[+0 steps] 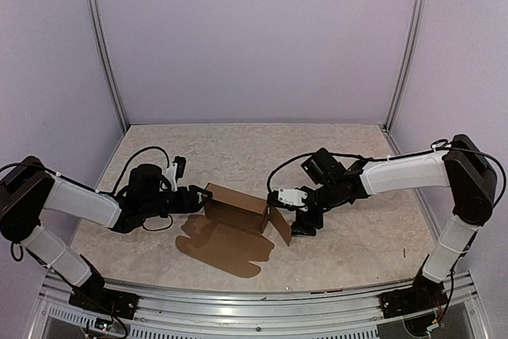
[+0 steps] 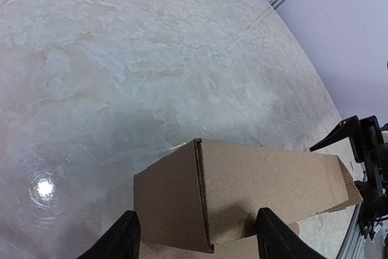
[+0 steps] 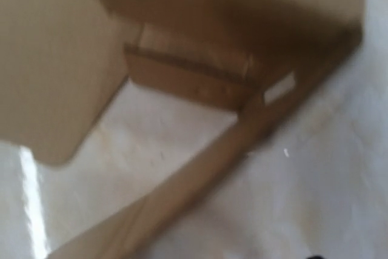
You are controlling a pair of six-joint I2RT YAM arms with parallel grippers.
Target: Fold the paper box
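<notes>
A plain brown box [image 1: 236,208], partly folded, sits mid-worktop [image 1: 238,144], with one long wall raised and its flat lid sheet [image 1: 226,250] lying toward the near edge. The left gripper [image 2: 197,211] is spread wide, its fingers [image 2: 124,238] straddling the box's left end. The right gripper [image 1: 304,226] hangs just beside the upright right flap [image 1: 279,225]; its opening cannot be told.

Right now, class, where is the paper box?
In the top view, the paper box lies centre-front, between the left gripper and the right gripper.
</notes>
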